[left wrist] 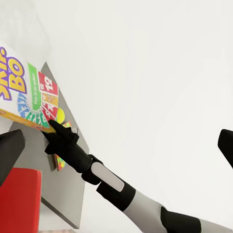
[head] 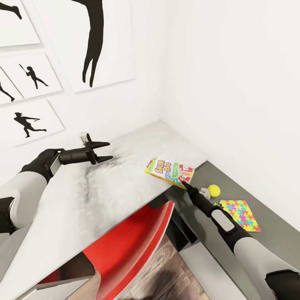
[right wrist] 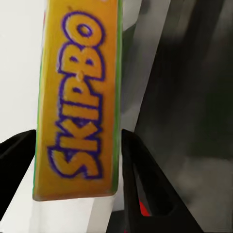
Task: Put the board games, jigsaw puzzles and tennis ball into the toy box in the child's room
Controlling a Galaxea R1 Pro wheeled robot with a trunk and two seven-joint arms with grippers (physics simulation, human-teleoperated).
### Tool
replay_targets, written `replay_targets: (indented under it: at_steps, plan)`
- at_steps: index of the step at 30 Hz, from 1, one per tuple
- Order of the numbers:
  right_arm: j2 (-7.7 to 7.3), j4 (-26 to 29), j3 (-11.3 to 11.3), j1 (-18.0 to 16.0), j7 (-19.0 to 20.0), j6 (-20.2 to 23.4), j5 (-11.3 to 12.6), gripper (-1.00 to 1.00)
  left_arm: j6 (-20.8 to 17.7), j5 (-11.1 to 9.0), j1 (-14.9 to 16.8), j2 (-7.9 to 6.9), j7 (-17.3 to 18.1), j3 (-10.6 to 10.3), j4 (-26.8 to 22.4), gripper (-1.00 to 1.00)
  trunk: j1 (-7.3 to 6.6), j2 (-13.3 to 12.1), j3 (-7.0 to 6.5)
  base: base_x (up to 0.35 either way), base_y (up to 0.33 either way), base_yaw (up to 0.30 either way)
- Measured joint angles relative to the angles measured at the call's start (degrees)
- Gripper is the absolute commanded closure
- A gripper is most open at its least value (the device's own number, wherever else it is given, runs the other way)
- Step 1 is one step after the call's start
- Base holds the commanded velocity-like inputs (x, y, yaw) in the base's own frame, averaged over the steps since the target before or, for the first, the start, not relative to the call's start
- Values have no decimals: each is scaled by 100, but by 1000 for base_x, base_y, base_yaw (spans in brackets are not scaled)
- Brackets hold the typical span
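- The right tool (head: 186, 183) has its fingers either side of the Skip-Bo box (head: 169, 171), at the box's near edge. They pinch it.
- The box is held up above the corner of the pale tabletop (head: 104, 183), partly overhanging the lower dark wing (head: 266, 208). A shallow edge grip could let it pivot and slide off.
- The tennis ball (head: 214, 190) and a jigsaw puzzle (head: 240, 214) sit close beside the right arm; a sweep could knock the ball rolling.
- The left tool (head: 103, 151) hangs open above the tabletop, holding nothing.
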State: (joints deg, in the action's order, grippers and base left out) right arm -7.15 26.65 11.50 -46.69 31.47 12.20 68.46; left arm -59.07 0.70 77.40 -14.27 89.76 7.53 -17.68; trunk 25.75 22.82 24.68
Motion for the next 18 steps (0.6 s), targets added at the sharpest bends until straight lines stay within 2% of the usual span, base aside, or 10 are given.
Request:
replay_targets:
  at_steps: [18]
  plan:
    - [0,-1,-34,3,8,2,-6,100,0,0,1,27,0,0,0,-100,0,0,0,0,0,0]
